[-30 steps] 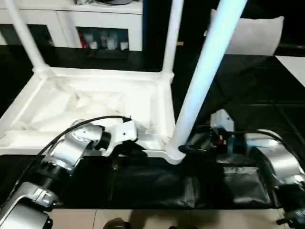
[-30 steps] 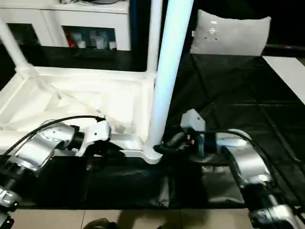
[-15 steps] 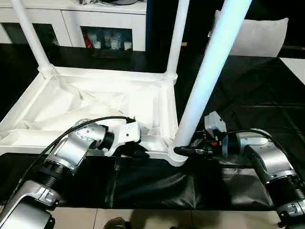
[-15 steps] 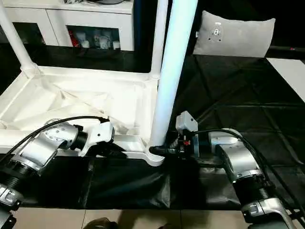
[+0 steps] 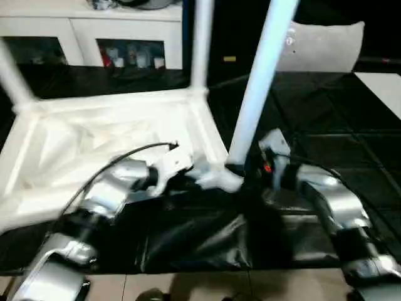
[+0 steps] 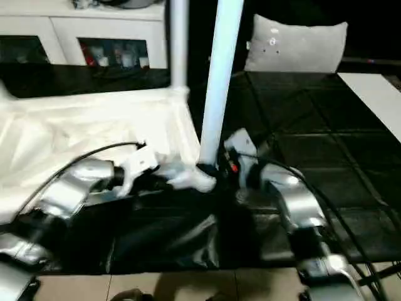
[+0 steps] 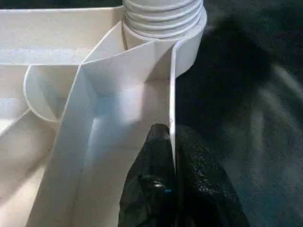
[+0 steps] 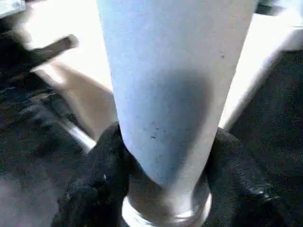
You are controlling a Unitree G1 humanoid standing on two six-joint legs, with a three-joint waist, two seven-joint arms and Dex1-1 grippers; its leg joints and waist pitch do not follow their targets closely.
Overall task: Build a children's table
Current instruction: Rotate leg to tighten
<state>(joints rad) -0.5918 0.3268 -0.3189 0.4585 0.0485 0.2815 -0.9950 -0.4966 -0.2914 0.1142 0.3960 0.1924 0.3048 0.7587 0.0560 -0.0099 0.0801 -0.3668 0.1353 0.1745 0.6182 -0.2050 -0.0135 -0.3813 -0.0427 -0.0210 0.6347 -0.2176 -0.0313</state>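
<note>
Keep right fingers [image 8: 109, 179] clamped around leg [image 5: 257, 94] base; keep left fingers [image 7: 156, 161] pinched on table rim [image 7: 171, 118]; seat leg squarely into corner socket [image 7: 163, 21].

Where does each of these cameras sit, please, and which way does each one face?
Eye views: on the head, facing forward and down at the upturned table; silver forearms show.
Left wrist view: along the left hand, pinching the table's rim below a corner socket.
Right wrist view: along the right hand, clamped round a leg.
Shared: that leg and socket appear in all views.
</note>
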